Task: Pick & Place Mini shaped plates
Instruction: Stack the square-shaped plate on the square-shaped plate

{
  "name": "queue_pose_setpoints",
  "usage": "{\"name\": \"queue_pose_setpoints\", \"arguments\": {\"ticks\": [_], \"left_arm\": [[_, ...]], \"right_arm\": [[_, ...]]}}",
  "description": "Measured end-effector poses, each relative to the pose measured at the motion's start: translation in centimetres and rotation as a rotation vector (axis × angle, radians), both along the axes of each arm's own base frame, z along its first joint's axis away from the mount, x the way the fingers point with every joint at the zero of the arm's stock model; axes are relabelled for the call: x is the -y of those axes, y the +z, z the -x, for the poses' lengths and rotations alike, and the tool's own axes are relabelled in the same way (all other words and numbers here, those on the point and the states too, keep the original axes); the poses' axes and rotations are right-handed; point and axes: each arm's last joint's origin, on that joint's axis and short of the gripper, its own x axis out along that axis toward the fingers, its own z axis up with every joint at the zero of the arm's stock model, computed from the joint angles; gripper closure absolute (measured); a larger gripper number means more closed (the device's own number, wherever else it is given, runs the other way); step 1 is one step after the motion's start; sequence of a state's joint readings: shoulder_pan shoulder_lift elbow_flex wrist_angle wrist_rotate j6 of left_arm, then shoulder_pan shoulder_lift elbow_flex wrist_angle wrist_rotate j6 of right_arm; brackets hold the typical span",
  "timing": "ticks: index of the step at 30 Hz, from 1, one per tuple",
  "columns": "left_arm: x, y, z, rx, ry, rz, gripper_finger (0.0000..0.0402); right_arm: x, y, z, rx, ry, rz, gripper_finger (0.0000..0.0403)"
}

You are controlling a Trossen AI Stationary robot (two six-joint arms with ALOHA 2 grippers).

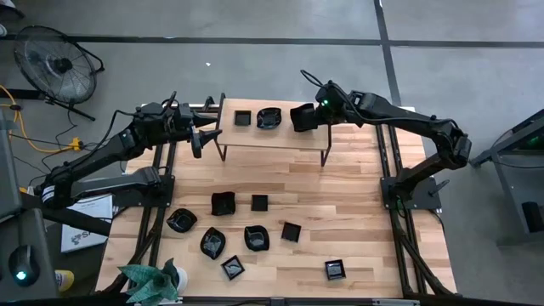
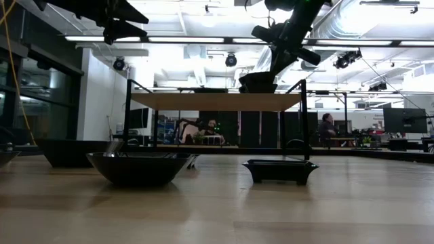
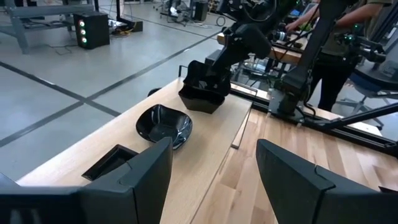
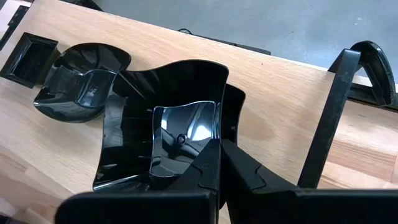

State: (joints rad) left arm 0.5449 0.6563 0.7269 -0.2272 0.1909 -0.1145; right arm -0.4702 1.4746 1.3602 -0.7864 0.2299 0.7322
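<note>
High view: a small raised shelf (image 1: 272, 136) stands at the far edge of the bench (image 1: 365, 238). On the shelf sit a square plate (image 1: 242, 118) toward its left end and a wavy-edged plate (image 1: 269, 118) just beside it, near the middle. The right hand (image 1: 304, 117) is over the shelf's right half with its fingers closed narrow on the wall of a larger wavy plate (image 1: 302, 116); the right wrist view shows the fingers pinching that plate's rim (image 4: 168, 137), with the plate tilted above the shelf board, close to the wavy-edged plate. I cannot tell whether it touches the board.

The left hand (image 1: 201, 138) hangs just off the shelf's left end, fingers partly open and holding nothing; in the left wrist view its two dark fingers (image 3: 143, 180) frame the shelf top.

On the bench's near half lie eight more black plates: a squarish one (image 1: 223, 203) and a small square (image 1: 259, 202) nearest the shelf, a roundish one (image 1: 181, 220) toward the left edge, then three (image 1: 255, 237) in a loose row, and two (image 1: 335, 269) closest to the near edge. A green plant (image 1: 153, 282) sits at the near left corner.
</note>
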Motion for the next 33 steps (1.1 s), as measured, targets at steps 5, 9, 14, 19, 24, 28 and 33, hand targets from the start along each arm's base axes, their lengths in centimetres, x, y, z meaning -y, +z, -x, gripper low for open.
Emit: {"name": "queue_pose_setpoints", "arguments": {"ticks": [5, 9, 14, 19, 24, 28, 33], "left_arm": [[0.0, 0.0, 0.0, 0.002, 0.008, 0.005, 0.0172], [-0.1, 0.0, 0.0, 0.001, 0.02, 0.004, 0.0172], [-0.1, 0.0, 0.0, 0.001, 0.022, 0.004, 0.0172], [-0.1, 0.0, 0.0, 0.0, 0.027, 0.004, 0.0172], [-0.1, 0.0, 0.0, 0.003, 0.028, 0.01, 0.0172], [-0.1, 0.0, 0.0, 0.003, 0.029, 0.01, 0.0172], [-0.1, 0.0, 0.0, 0.004, 0.032, 0.014, 0.0172]], "right_arm": [[0.0, 0.0, 0.0, 0.001, -0.001, 0.002, 0.0402], [0.0, 0.0, 0.0, 0.002, 0.002, -0.001, 0.0402], [0.0, 0.0, -0.1, 0.008, 0.003, 0.0, 0.0402], [0.1, 0.2, -0.2, 0.03, -0.002, 0.002, 0.0402], [0.0, 0.1, -0.1, 0.017, -0.005, -0.003, 0.0402], [0.0, -0.2, -0.3, 0.016, -0.01, -0.013, 0.0402], [-0.1, -1.0, -1.0, -0.003, 0.003, -0.034, 0.04]]}}
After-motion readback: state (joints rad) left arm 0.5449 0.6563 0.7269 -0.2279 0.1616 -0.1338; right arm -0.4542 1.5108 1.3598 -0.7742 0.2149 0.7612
